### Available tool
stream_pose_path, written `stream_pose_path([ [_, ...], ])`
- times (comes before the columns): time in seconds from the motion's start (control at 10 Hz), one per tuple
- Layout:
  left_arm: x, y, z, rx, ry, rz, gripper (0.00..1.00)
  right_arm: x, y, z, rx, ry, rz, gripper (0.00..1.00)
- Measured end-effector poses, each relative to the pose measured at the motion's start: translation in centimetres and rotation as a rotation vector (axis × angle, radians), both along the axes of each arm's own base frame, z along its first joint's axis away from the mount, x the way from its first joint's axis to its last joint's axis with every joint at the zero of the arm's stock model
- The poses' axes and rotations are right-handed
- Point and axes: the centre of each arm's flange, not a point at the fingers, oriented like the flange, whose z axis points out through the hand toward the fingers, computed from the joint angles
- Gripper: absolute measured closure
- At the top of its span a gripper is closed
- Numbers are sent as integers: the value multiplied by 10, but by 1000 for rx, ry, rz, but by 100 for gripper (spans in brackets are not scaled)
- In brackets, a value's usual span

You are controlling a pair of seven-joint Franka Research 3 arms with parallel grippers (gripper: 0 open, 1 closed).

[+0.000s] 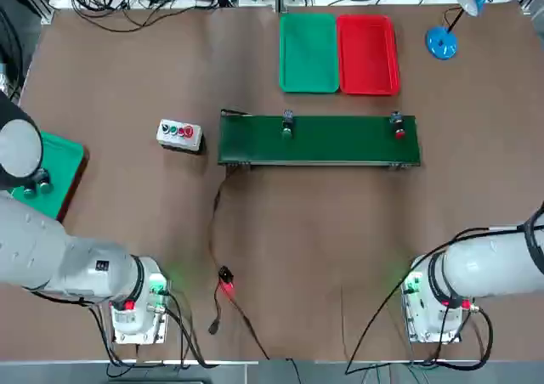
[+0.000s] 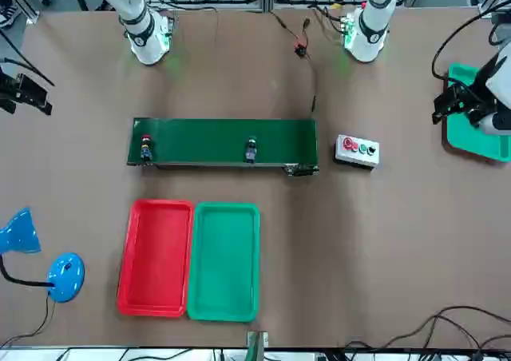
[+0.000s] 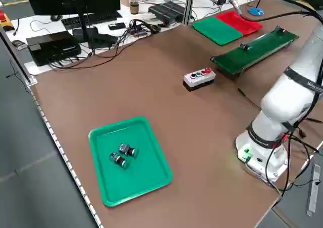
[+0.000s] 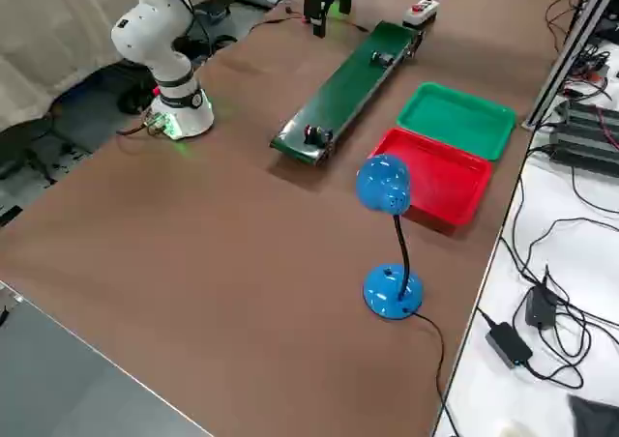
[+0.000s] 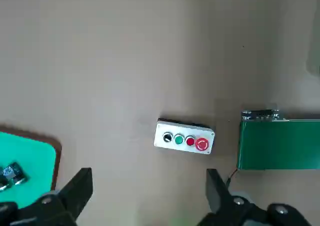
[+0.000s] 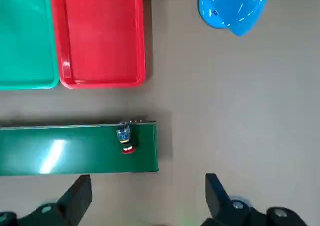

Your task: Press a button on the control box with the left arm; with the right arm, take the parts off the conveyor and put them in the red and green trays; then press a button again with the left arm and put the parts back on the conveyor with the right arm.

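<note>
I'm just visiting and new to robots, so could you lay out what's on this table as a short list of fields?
conveyor: dark-green belt across the table's middle
parts: red-tipped part and green-tipped part, both on the belt
trays: green tray and red tray, side by side, both empty
control box: beside the belt's end
left gripper: open, raised, holding nothing
right gripper: open, raised, holding nothing

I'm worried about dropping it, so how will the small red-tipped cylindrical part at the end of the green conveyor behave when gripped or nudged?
The small red-tipped cylindrical part lies on its side on the green conveyor belt, so it may roll if nudged. It looks rigid, probably light, and could slip.
</note>
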Motion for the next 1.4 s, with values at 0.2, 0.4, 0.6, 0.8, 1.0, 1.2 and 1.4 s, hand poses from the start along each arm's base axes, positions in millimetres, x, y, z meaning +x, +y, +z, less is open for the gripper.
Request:
stream_pose_path([
  [0.2,0,0,0,0,-1,0,0,0,0,0,0,0,0,0],
  [0.4,0,0,1,0,-1,-1,0,-1,0,0,0,7,1,0],
  [0.6,1,0,1,0,-6,0,3,-1,2,-1,1,10,4,0],
  [0.8,0,-2,1,-1,-7,-8,13,-1,4,-1,1,11,8,0],
  [1.0,-1,-9,-13,1,23,-12,48,-1,5,-1,1,11,9,0],
  [1.2,0,-17,-42,-47,59,-10,78,-1,6,-3,1,18,10,0],
  [1.4,-7,-19,-75,-63,57,-4,99,-1,6,-10,1,34,11,0],
])
